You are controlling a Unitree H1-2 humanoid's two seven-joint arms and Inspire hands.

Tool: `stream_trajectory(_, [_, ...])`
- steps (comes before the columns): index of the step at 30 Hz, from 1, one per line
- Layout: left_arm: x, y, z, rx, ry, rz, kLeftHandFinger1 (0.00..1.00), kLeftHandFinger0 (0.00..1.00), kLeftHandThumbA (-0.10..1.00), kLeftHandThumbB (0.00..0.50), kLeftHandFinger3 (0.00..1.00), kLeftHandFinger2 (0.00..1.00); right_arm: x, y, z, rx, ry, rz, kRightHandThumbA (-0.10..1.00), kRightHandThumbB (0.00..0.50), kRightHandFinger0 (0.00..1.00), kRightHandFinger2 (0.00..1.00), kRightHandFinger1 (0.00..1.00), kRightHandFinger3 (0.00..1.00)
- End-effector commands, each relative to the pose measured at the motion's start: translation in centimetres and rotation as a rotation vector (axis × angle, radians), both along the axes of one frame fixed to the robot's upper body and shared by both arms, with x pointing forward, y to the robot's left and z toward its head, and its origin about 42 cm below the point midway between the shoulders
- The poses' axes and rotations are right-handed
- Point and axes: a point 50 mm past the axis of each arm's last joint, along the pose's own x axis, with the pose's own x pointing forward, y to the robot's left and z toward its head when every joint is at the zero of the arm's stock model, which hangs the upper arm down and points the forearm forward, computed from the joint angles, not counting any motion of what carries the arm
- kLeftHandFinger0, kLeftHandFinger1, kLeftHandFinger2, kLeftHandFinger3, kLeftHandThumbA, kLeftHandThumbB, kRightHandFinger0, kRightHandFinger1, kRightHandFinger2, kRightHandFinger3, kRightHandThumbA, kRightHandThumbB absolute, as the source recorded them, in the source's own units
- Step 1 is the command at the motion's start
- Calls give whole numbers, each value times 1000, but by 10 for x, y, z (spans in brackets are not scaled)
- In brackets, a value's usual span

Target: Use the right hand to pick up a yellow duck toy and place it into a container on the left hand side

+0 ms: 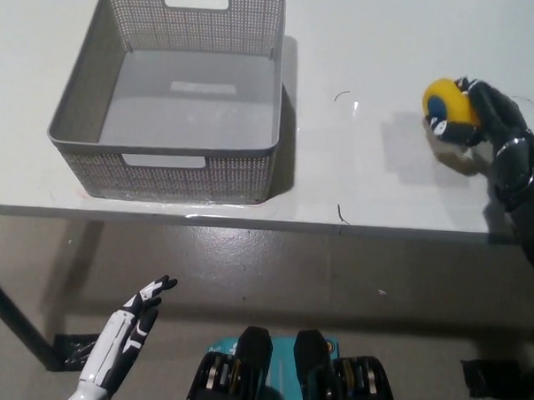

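The yellow duck toy, showing a blue round patch, is held in my black right hand at the right side of the white table, lifted a little off the surface with its shadow below. The grey mesh basket stands on the left half of the table with nothing inside. My white left hand rests low at the lower left, below the table's front edge, fingers spread and holding nothing.
The table's front edge runs across the picture just under the basket. Dark floor lies beneath it, with a table leg at the lower left. Bare tabletop separates the basket from the duck.
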Motion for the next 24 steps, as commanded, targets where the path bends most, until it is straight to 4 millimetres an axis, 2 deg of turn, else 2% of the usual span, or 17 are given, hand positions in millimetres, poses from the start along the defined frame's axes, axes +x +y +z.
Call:
stream_trajectory(1, [5, 5, 9, 8, -37, 5, 1000, 1000, 1000, 330, 1000, 1000, 22, 18, 101, 83, -330, 54, -100, 132, 0, 874, 406, 868])
stream_trajectory(2, [4, 5, 8, 7, -37, 4, 1000, 1000, 1000, 319, 1000, 1000, 24, 23, 112, 93, -358, 63, -100, 155, 0, 870, 410, 835])
stream_trajectory(3, [4, 5, 7, 7, -38, 4, 1000, 1000, 1000, 316, 1000, 1000, 25, 28, 120, 104, -380, 69, -100, 145, 0, 865, 436, 853])
stream_trajectory(4, [2, 6, 7, 10, -38, 7, 1000, 1000, 1000, 317, 1000, 1000, 26, 35, 130, 116, -394, 75, -100, 150, 4, 889, 494, 920])
stream_trajectory(6, [1, 7, 7, 21, -42, 9, 1000, 1000, 1000, 320, 1000, 1000, 28, 45, 145, 137, -417, 93, -100, 137, 19, 909, 539, 995])
stream_trajectory(11, [1, 8, 7, 14, -43, 5, 1000, 1000, 1000, 318, 1000, 1000, 28, 76, 180, 130, -503, 161, -100, 138, 0, 848, 504, 977])
stream_trajectory(13, [1, 8, 7, 18, -45, 5, 1000, 1000, 1000, 317, 1000, 1000, 28, 84, 186, 128, -505, 172, -100, 134, 4, 868, 527, 973])
stream_trajectory(14, [1, 8, 7, 20, -45, 6, 1000, 1000, 1000, 321, 1000, 1000, 27, 95, 193, 129, -509, 199, -100, 143, 29, 899, 552, 962])
stream_trajectory(18, [2, 6, 5, 15, -38, 6, 1000, 1000, 1000, 326, 1000, 1000, 24, 129, 206, 128, -529, 264, -100, 164, 5, 882, 505, 1000])
stream_trajectory(22, [0, 7, 5, 17, -37, 5, 1000, 1000, 1000, 317, 1000, 1000, 18, 165, 209, 140, -535, 312, -100, 161, 0, 862, 483, 1000])
stream_trajectory(24, [0, 6, 5, 12, -31, 3, 1000, 1000, 1000, 335, 1000, 1000, 16, 179, 210, 135, -543, 321, -100, 178, 12, 870, 500, 1000])
